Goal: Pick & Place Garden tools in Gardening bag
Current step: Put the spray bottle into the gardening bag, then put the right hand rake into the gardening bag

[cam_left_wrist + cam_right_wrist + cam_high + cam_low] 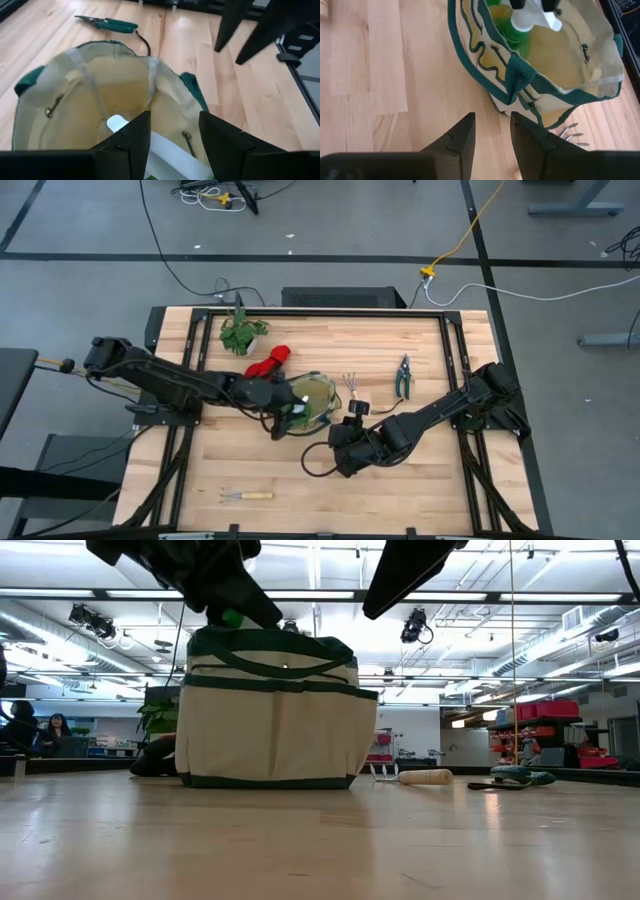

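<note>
Your left gripper (283, 412) holds the green spray bottle (512, 27) inside the open gardening bag (322, 392) at table centre. Your right gripper (340, 452), jaws parted and empty, waits just beside the bag.

Bright, even light falls from long ceiling lamps (120, 615), which glare white in the low view. The table (400, 480) shows only soft, faint shadows. In both wrist views the near dark fingers (127, 145) are slightly blurred.
</note>
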### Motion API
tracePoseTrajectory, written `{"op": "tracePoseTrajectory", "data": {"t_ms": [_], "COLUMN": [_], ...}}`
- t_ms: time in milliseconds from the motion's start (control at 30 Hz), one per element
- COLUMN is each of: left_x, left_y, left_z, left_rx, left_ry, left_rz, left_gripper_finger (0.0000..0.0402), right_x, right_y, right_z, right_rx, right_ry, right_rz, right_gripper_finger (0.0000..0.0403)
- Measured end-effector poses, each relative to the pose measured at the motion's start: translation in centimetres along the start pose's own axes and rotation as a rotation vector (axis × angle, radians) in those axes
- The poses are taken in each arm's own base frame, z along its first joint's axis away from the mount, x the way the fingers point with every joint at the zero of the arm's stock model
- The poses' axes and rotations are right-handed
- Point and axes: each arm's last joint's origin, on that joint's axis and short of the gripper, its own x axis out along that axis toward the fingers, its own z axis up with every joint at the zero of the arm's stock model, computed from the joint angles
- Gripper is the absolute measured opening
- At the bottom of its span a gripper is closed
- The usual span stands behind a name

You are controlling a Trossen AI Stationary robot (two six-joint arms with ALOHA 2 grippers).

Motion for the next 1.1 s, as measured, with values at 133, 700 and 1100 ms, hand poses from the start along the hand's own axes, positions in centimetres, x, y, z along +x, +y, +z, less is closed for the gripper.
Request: {"op": "tracePoseTrajectory", "data": {"t_ms": [133, 700, 1100], "left_x": [-0.7, -3.6, -3.7], "left_y": [-0.6, -1.4, -1.2], "left_z": [-0.3, -0.9, -0.5], "left_rx": [0.014, 0.007, 0.026], "left_ry": [0.019, 0.048, -0.003], "left_rz": [0.007, 0.112, 0.174], "left_gripper_finger": [0.0174, 0.0174, 0.0174], "right_x": [0.0, 0.0, 0.1], "right_y": [0.0, 0.0, -0.1], "right_z": [0.0, 0.0, 0.1], "right_rx": [0.001, 0.005, 0.037], "right_ry": [0.003, -0.002, -0.004], "right_rz": [-0.001, 0.000, -0.001], "right_gripper_finger": [0.0126, 0.0126, 0.0126]}}
